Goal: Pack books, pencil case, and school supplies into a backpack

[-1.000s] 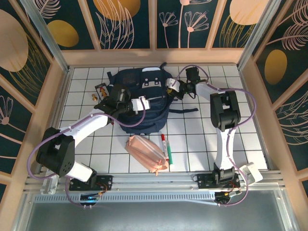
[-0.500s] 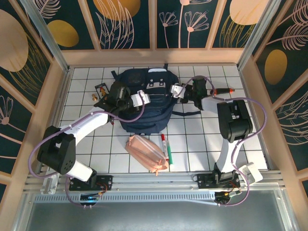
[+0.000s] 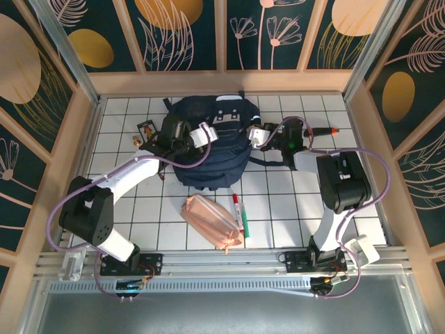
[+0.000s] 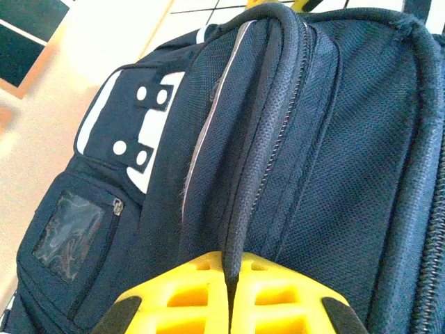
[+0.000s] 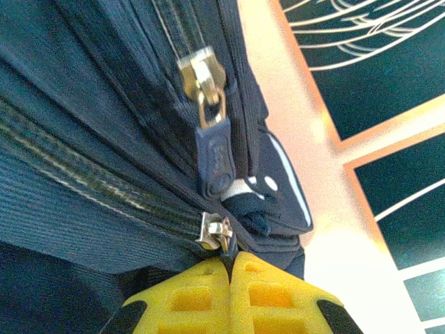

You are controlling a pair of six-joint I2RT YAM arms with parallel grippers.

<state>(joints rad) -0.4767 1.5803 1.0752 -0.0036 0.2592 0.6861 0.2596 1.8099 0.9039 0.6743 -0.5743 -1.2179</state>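
The backpack (image 3: 208,147) has slid toward the far wall, and the right arm has swung aside, baring a red-and-black tool (image 3: 324,131) right of the backpack. The counter (image 3: 278,209) is white-tiled and the walls (image 3: 188,35) are leaf-patterned. On the backpack's near side lie the pencil case (image 3: 212,221) and the marker pen (image 3: 240,214), and a black card (image 3: 146,130) sits to its left. The left jaws are clenched on its zipper ridge, the right jaws on 1 zipper pull (image 5: 217,233).

navy backpack (image 3: 208,149) with white patches, brass zip (image 5: 201,73); salmon-pink case (image 3: 212,221); marker (image 3: 238,212) red, white, green; white table (image 3: 278,202), grey grid; yellow fingers (image 4: 188,296); dark walls (image 3: 118,28), orange discs, pale leaves.
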